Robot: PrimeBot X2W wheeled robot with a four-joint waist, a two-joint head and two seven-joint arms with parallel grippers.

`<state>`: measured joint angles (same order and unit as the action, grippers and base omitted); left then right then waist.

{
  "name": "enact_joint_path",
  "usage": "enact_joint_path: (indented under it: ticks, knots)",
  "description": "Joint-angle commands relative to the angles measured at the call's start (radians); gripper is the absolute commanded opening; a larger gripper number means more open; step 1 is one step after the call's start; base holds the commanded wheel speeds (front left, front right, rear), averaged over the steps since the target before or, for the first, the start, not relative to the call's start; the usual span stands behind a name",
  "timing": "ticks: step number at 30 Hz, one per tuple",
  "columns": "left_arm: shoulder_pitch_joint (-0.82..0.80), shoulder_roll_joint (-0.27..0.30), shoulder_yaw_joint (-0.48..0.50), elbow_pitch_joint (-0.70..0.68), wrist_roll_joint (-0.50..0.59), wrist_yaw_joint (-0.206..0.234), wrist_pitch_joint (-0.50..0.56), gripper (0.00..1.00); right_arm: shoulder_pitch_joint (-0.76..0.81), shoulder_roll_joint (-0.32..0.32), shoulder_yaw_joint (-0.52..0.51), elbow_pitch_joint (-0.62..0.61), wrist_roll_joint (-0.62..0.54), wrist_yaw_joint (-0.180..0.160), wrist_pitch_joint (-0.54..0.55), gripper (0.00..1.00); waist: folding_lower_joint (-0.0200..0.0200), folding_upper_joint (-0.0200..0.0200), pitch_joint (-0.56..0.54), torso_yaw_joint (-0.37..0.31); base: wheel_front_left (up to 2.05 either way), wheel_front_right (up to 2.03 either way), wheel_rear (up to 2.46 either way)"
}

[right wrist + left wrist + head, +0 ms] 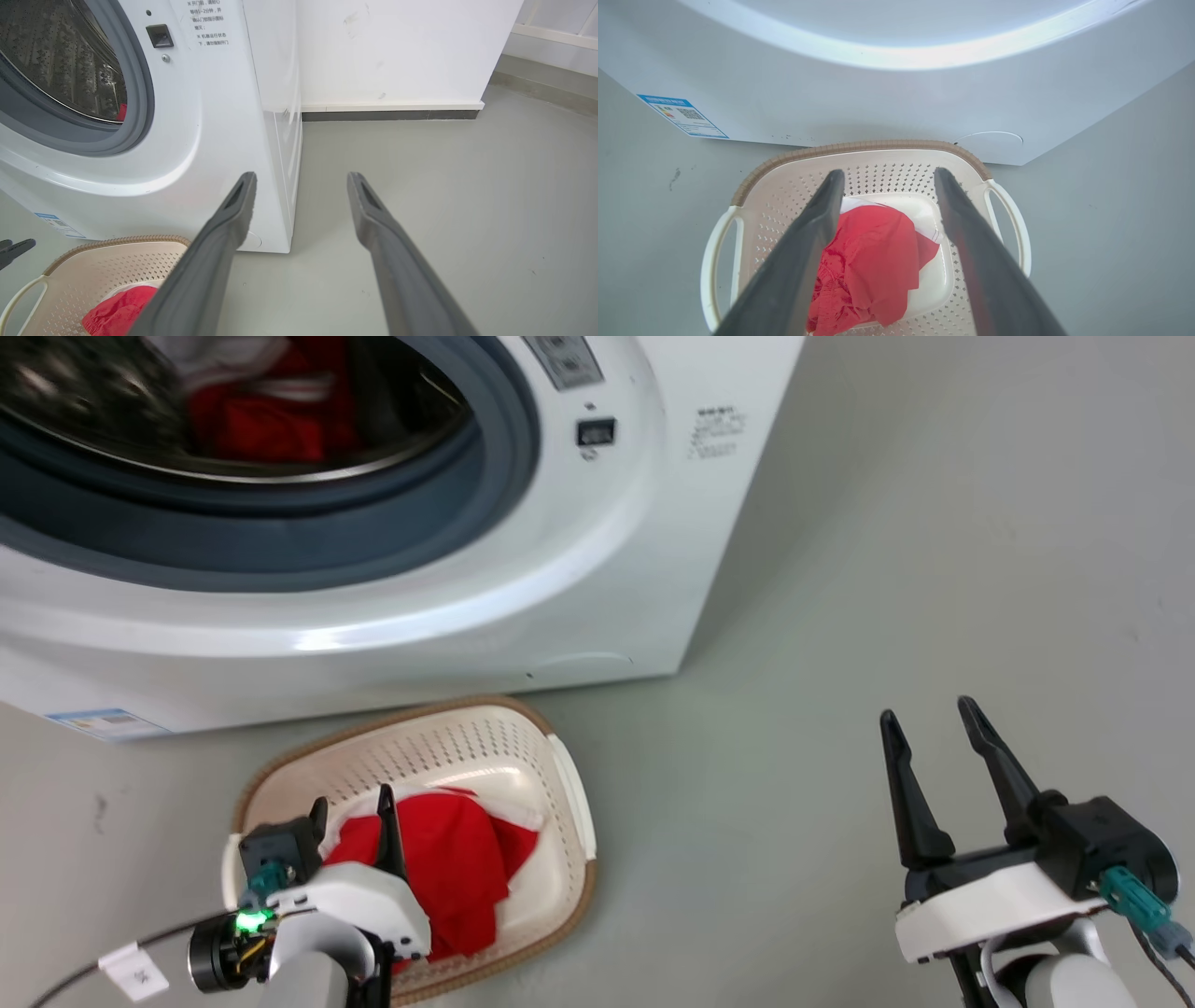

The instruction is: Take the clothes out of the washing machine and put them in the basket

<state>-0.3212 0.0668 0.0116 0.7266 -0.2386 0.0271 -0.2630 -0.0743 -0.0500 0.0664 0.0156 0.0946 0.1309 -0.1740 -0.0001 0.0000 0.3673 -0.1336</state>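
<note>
The white washing machine (597, 569) stands with its porthole uncovered, and red and white clothes (261, 420) lie inside the steel drum. On the floor in front sits the cream basket (569, 793) with a red garment (457, 868) in it. My left gripper (353, 803) hovers open just above the basket, fingers apart over the red garment (873, 261), holding nothing. My right gripper (929, 712) is open over bare floor to the right of the basket. In the right wrist view the basket (107, 270) shows at the lower left, with the washing machine (210, 140) behind it.
Grey floor (887, 569) spreads to the right of the washer. A white wall with a dark skirting (392, 114) stands behind the machine. A blue energy label (682, 115) is stuck on the washer's lower front.
</note>
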Motion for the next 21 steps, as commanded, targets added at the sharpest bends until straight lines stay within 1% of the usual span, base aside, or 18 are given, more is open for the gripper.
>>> enact_joint_path:
  ticks: [1, 8, 13, 17, 21]
  knots:
    - [0.041, -0.007, -0.001, -0.05, 0.011, 0.002, -0.002, 1.0, 0.02, 0.0, -0.008, -0.013, -0.004, 0.0, 0.01, 1.0, 0.0001, 0.0, -0.064, 0.045, 0.0, 0.0, 0.0]
    - [0.169, -0.016, -0.015, -0.296, 0.06, 0.005, -0.002, 1.0, 0.078, 0.0, -0.032, -0.051, -0.021, 0.0, 0.045, 1.0, 0.0001, 0.0, -0.152, 0.075, 0.0, 0.0, 0.0]
    - [0.232, -0.016, -0.036, -0.434, 0.093, 0.011, -0.002, 1.0, 0.111, 0.0, -0.046, -0.076, -0.026, 0.0, 0.067, 1.0, 0.0001, 0.0, -0.191, 0.091, 0.0, 0.0, 0.0]
    - [0.243, -0.017, -0.055, -0.503, 0.108, 0.019, -0.002, 1.0, 0.128, 0.0, -0.052, -0.1, -0.025, 0.0, 0.078, 1.0, 0.0001, 0.0, -0.196, 0.103, 0.0, 0.0, 0.0]
    - [0.18, -0.017, -0.064, -0.51, 0.108, 0.016, -0.003, 1.0, 0.124, 0.0, -0.051, -0.122, -0.021, 0.0, 0.084, 1.0, 0.0001, 0.0, -0.169, 0.111, 0.0, 0.0, 0.0]
